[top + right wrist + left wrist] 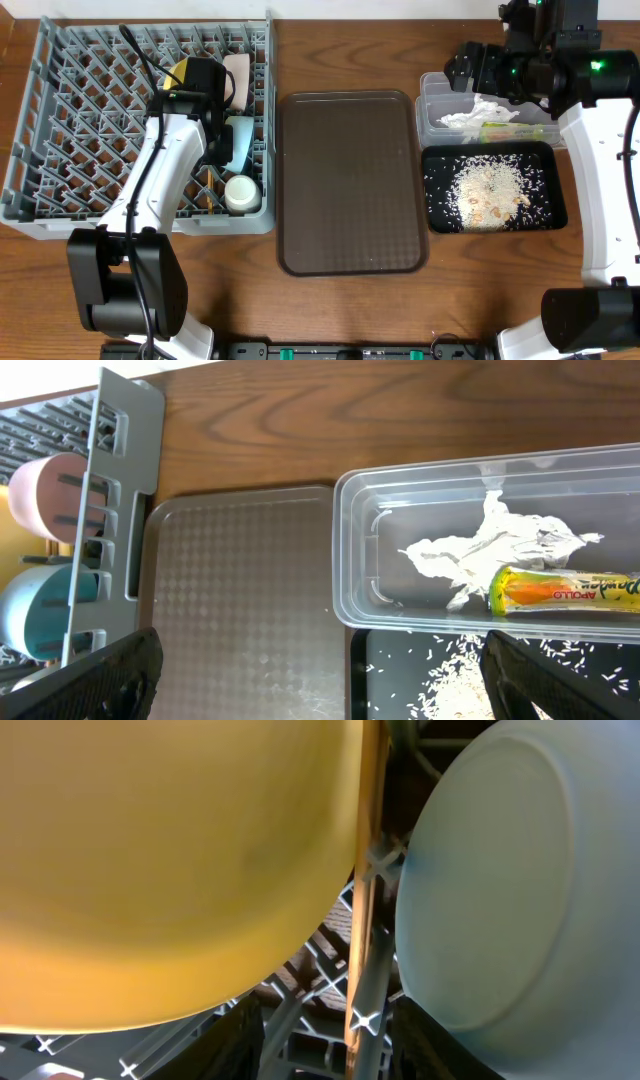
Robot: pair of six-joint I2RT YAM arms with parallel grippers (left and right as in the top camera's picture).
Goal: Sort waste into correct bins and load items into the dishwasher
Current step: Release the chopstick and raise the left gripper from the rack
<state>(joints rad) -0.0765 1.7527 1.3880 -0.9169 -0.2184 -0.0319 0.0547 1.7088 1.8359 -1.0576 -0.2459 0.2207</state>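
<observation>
Glossy yellow-green plate [170, 870] fills the left wrist view, standing on edge beside the smooth, round light-blue bowl [500, 900]. A thin wooden chopstick [362, 920] runs 12 to 6 o'clock between them. They sit in the grey pegged plastic dish rack [60, 120] at 9 o'clock on the wooden worktop [330, 310].

The left pincer [195, 85] is partly open. The right pincer [320, 695] is spread wide, holding nothing, above the clear tub [345, 560] at 2 o'clock. In the tub, crumpled tissue [480, 550] touches the green-and-orange wrapper [565, 590], whose long axis runs 3 to 9. Rice [485, 190] lies scattered in the shallow black tray [555, 215].
</observation>
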